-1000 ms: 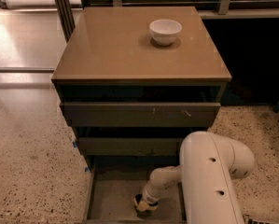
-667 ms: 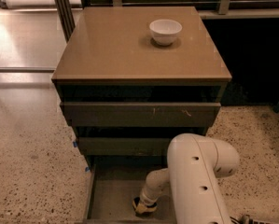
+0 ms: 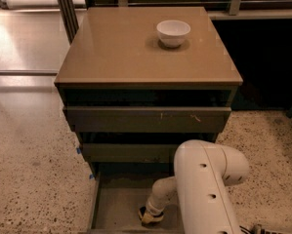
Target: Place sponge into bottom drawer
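The bottom drawer (image 3: 116, 204) of the brown cabinet stands pulled open, a grey-brown tray at the bottom of the view. My white arm reaches down into it, and my gripper (image 3: 150, 215) sits low over the drawer floor. The sponge (image 3: 151, 219) shows as a yellow patch with a dark edge right at the gripper, on or just above the drawer floor. I cannot tell if it is touching the floor.
A white bowl (image 3: 173, 32) stands on the cabinet top (image 3: 116, 52) at the back right. The two upper drawers (image 3: 145, 119) are nearly shut. Speckled floor lies on both sides. A dark railing runs behind the cabinet.
My arm's upper link has swung a little to the left. The gripper and sponge stay at about the same spot in the drawer.
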